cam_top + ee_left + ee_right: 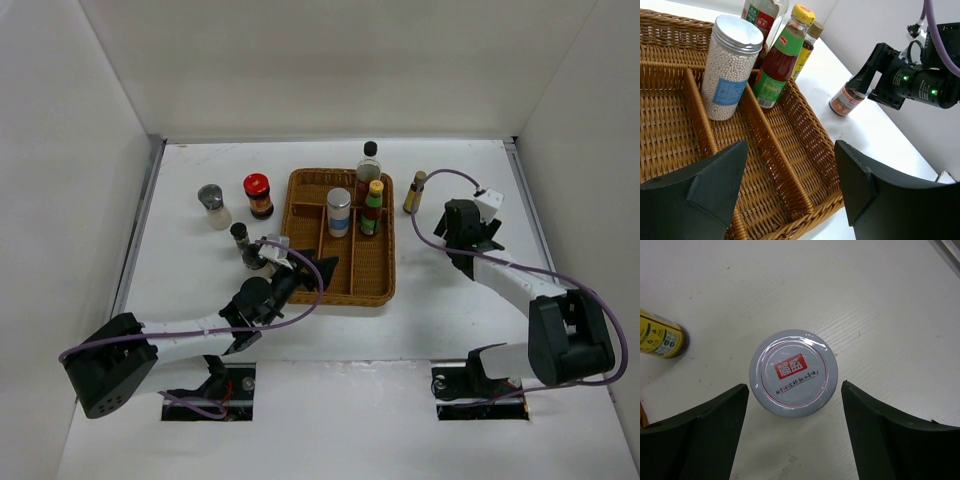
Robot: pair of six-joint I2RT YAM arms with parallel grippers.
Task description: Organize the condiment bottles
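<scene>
The brown wicker tray (370, 280) holds a black-capped clear bottle (369, 163), a silver-capped jar of white beads (339, 211) and a yellow-capped red sauce bottle (373, 206). Left of the tray stand a silver-capped shaker (213, 205), a red-lidded dark jar (258, 195) and a dark-capped small bottle (241, 238). A slim bottle (414, 192) stands right of the tray. My left gripper (318, 270) is open and empty over the tray's near edge (790, 150). My right gripper (463, 243) is open, straddling a grey-lidded jar (793, 372) from above without touching it.
White walls enclose the table on three sides. A further small bottle (262, 257) stands by my left wrist. In the left wrist view the right gripper (890, 75) hangs over the small jar (846, 101). A yellow-labelled bottle (660, 340) stands left of the grey-lidded jar.
</scene>
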